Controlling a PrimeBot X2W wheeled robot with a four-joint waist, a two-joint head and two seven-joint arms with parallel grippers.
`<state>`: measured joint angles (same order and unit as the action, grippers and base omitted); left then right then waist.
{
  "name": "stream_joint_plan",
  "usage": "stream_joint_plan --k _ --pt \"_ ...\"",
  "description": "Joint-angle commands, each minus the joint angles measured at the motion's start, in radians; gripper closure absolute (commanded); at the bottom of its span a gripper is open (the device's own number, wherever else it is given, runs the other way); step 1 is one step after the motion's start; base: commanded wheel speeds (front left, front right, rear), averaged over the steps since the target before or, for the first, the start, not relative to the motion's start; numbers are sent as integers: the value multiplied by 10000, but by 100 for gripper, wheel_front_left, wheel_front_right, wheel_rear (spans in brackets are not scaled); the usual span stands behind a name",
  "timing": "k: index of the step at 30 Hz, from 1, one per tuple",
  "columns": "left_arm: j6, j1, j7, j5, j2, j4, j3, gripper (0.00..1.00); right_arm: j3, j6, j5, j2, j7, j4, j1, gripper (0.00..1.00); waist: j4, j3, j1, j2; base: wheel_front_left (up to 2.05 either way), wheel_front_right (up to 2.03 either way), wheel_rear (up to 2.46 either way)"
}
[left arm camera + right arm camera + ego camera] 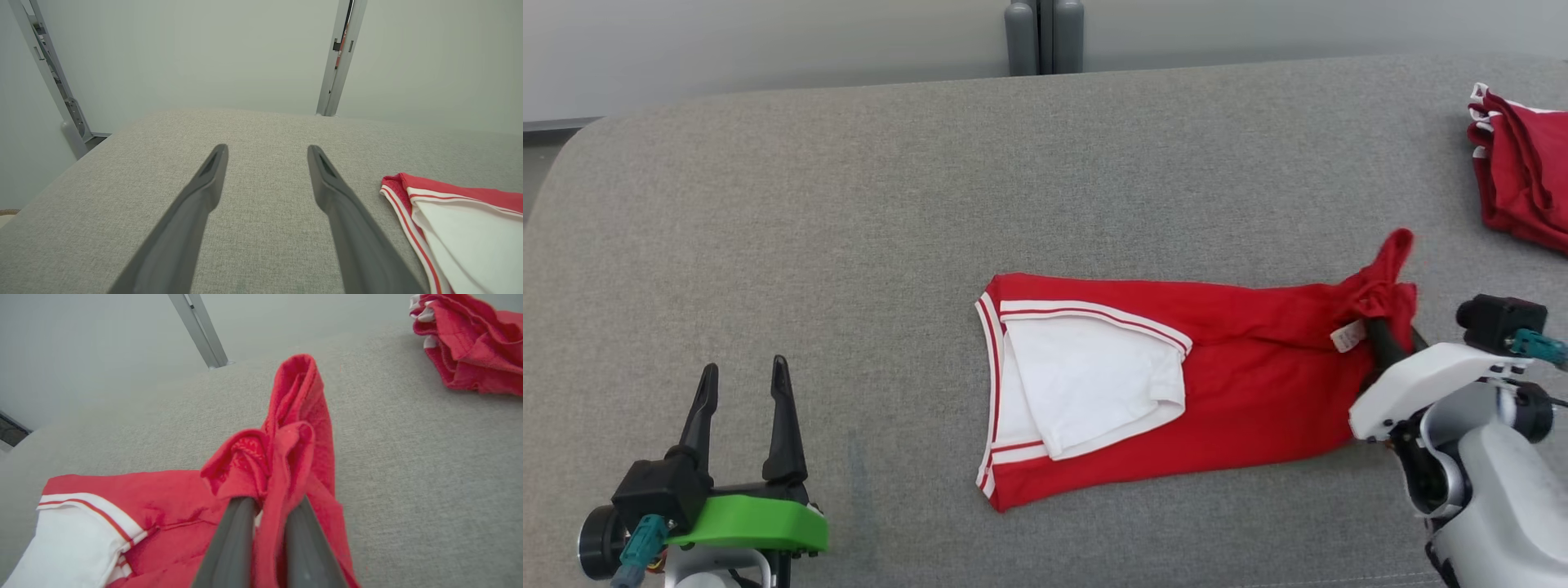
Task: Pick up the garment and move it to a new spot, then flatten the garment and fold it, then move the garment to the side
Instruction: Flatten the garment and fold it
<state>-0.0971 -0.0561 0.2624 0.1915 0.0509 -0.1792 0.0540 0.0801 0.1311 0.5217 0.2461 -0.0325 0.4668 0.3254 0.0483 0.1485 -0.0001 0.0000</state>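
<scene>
A: The right gripper [267,503] pinches the bunched end of the red garment [1241,384], which lies mid-cushion [849,204]. Best way to move it?

B: I'd lift before dragging. The left gripper [745,371], fingers spread, could take the striped hem [990,392].

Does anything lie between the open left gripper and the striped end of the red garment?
Nothing visible: bare grey cushion lies between the left gripper and the garment; the right gripper pinches its other end.
</scene>
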Motion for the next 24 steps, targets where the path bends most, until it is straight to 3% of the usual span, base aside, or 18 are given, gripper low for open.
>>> stream_joint_plan --k 1,11,24 --pt "-8 90 29 -8 1 -43 -20 0 192 -7 144 -167 147 -285 -185 100 28 -25 1 0 0 0 0" --pt "-21 -33 29 25 2 -239 -271 0 1933 -3 630 -1315 1049 -1759 -555 100 366 -81 1 0 0 0 0" --pt "14 -186 29 128 2 -396 -527 0 3886 -3 1254 -1947 548 -836 396 100 941 41 1 0 0 0 0"
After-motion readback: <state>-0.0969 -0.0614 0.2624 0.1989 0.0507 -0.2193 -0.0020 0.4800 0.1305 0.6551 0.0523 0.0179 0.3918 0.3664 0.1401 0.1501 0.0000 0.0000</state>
